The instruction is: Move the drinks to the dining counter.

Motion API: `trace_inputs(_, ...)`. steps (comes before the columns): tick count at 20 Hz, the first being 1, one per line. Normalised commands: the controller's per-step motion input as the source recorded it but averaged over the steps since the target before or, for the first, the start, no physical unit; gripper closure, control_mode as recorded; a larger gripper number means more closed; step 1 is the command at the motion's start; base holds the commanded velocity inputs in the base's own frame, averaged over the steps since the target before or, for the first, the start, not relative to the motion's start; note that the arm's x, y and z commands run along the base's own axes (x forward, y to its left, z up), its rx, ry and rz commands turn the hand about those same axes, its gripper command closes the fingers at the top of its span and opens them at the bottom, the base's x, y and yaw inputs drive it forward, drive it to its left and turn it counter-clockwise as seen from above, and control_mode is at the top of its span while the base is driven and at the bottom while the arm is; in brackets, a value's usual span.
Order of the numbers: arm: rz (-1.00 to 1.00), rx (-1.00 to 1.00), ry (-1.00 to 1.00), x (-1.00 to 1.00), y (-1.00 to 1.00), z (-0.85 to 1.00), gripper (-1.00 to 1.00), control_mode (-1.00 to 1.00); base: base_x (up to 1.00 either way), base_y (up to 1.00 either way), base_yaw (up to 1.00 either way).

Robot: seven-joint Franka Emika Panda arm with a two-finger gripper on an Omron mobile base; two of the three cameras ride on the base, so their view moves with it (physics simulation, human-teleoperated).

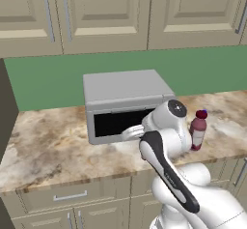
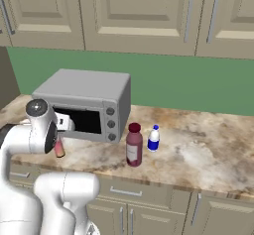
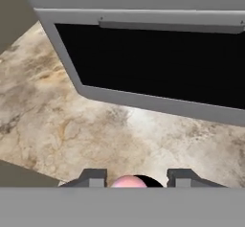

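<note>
Pincer (image 3: 136, 179) clenched on slim pink bottle (image 2: 59, 148), held above marbled tabletop (image 3: 72, 125) just before grey toaster oven (image 2: 84, 105). Maroon bottle (image 2: 134, 145) and white-and-blue bottle (image 2: 154, 138) stand together on tabletop, well right of pincer.

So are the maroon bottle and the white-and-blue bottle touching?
Apart. The right base view shows bare counter between the maroon bottle and the white-and-blue bottle, which stands slightly farther back.

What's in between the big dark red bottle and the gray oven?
Nothing: in the right base view, bare marbled counter separates the maroon bottle from the toaster oven.
</note>
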Motion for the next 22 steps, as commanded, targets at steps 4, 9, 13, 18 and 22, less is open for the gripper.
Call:
trace_inputs(4,0.00,0.00,0.00,-0.35,-0.08,0.86,1.00,-1.00,0.00,0.00,0.00)
trace_inputs(9,0.00,0.00,0.00,-0.30,-0.01,0.61,1.00,-1.00,0.00,0.00,0.00)
trace_inputs(13,0.00,0.00,0.00,-0.31,0.00,0.21,1.00,1.00,-0.49,0.00,0.00)
trace_inputs(18,0.00,0.00,0.00,0.00,0.00,0.00,1.00,1.00,-1.00,-0.28,-0.03)
trace_inputs(22,0.00,0.00,0.00,0.00,0.00,0.00,1.00,1.00,-0.80,-0.73,-0.32)
